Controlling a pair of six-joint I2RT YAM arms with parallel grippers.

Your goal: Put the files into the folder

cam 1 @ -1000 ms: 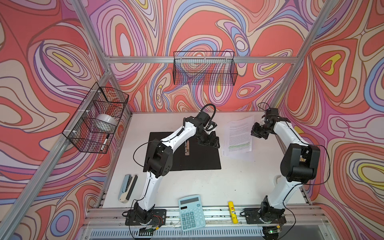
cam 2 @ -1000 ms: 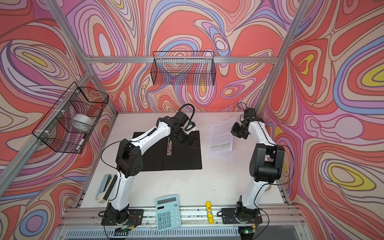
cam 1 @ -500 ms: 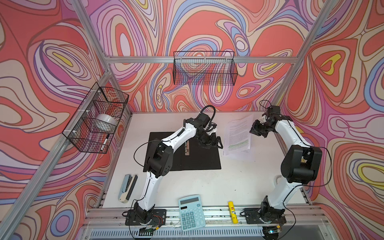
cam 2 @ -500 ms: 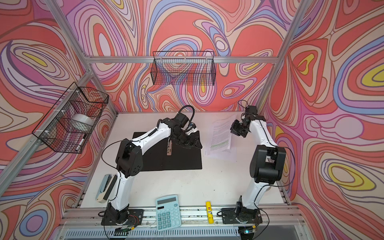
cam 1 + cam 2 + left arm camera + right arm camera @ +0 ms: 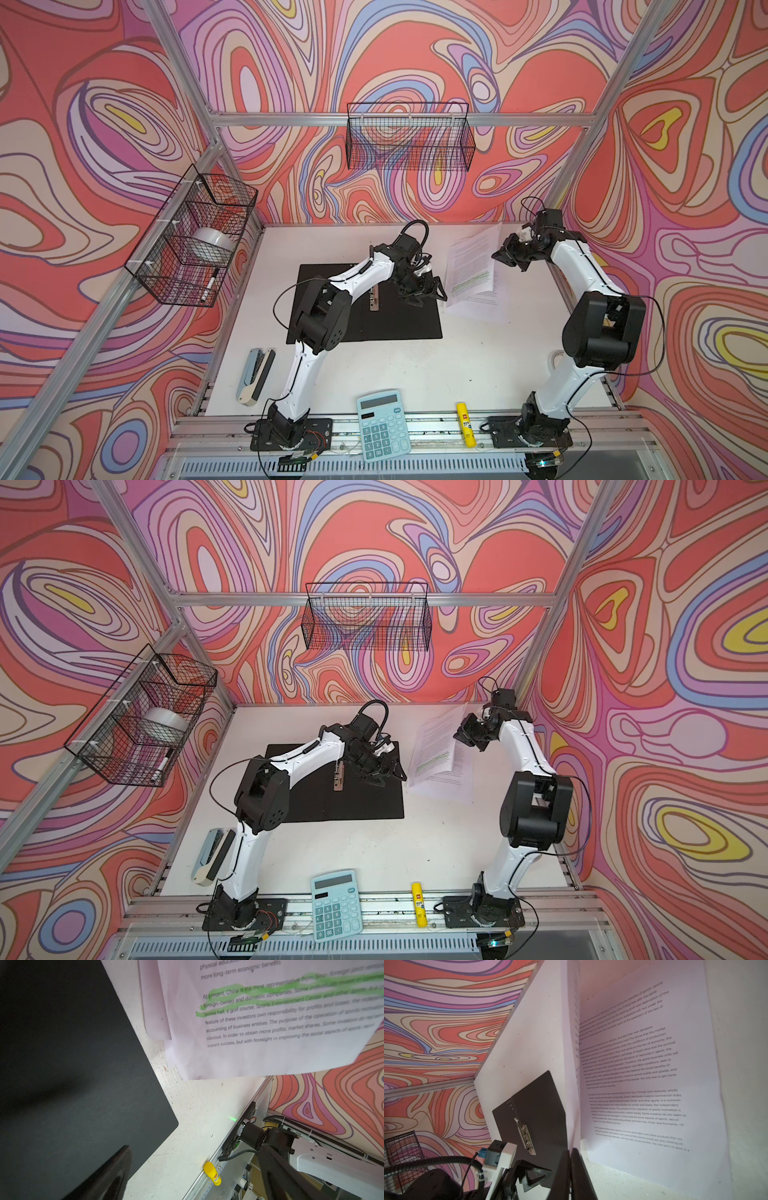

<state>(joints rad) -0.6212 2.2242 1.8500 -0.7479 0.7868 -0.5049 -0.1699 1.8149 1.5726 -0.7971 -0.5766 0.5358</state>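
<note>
The folder (image 5: 365,320) lies open on the table, black inside up, with its metal clip bar (image 5: 375,300) in the middle. To its right are the files (image 5: 473,266), white printed sheets with a green highlighted passage. My right gripper (image 5: 505,255) is shut on the top sheet's right edge and holds it tilted up, while another sheet (image 5: 643,1084) stays flat on the table. My left gripper (image 5: 436,291) is open over the folder's right edge, just beside the raised sheet's left edge. In the left wrist view the files (image 5: 270,1022) hang above the open fingers (image 5: 116,1174).
A pale blue calculator (image 5: 384,424) and a yellow glue stick (image 5: 465,424) lie on the front rail. A stapler (image 5: 254,376) sits at the front left. Wire baskets hang on the left wall (image 5: 193,241) and the back wall (image 5: 409,141).
My right gripper has lifted the top sheet's right edge and drawn it leftward. My left gripper has shifted slightly over the folder's right edge.
</note>
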